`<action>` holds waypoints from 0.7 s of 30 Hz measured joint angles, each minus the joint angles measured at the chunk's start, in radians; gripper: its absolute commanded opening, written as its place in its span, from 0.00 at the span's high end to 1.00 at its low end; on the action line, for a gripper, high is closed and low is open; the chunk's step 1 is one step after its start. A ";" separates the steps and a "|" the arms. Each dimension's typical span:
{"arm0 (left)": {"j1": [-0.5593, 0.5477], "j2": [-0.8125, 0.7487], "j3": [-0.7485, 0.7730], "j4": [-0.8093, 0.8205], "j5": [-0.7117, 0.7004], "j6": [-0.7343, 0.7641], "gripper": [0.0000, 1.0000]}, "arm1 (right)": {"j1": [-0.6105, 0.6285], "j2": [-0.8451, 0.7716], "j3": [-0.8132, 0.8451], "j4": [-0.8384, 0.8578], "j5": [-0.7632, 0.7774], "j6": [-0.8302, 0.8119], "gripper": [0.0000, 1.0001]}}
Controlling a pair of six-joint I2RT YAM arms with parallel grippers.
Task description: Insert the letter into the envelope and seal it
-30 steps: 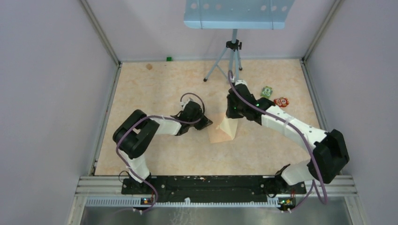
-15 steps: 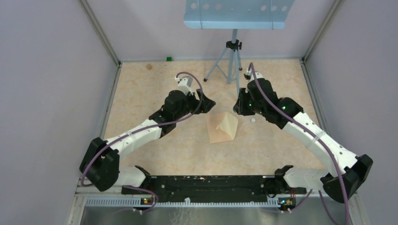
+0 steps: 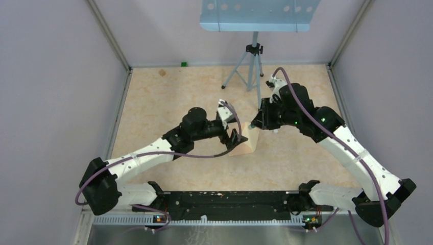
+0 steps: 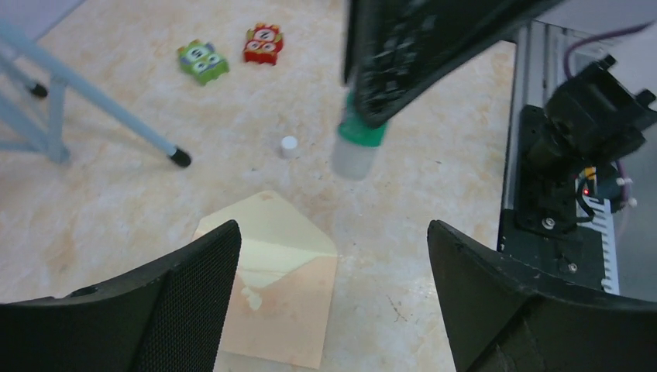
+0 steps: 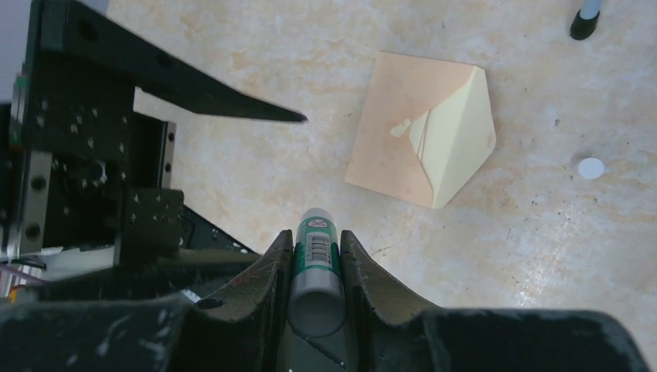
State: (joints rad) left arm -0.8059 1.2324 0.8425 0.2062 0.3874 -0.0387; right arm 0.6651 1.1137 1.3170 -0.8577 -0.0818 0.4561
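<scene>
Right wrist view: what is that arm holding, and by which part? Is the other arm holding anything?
The right arm's jaws grip a glue stick by its green labelled body. The left arm's jaws stand open, empty.

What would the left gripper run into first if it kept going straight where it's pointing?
Most likely the glue stick, held ahead of the left gripper by the right gripper. Nothing else seems to cross that line, though depth is unclear.

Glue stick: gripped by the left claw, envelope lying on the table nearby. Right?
Not quite. The right claw grips the glue stick, as the right wrist view shows. The left claw is open and empty. The envelope does lie on the table nearby.
</scene>
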 measured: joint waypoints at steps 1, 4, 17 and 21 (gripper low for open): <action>-0.024 0.000 0.000 0.003 0.009 0.034 0.08 | 0.000 0.000 0.001 -0.001 -0.014 -0.001 1.00; -0.067 -0.006 -0.024 0.060 0.047 0.112 0.11 | 0.000 0.000 0.002 -0.008 -0.037 -0.002 1.00; -0.066 0.042 -0.064 0.227 0.118 0.171 0.25 | 0.047 0.001 0.002 -0.023 -0.051 0.000 1.00; -0.066 0.056 -0.064 0.264 0.132 0.159 0.33 | 0.053 0.006 0.002 -0.018 -0.048 0.002 1.00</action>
State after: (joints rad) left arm -0.8722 1.2881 0.7788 0.4706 0.5198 0.1204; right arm 0.7181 1.1202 1.3186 -0.8753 -0.1299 0.4583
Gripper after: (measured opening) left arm 0.723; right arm 0.225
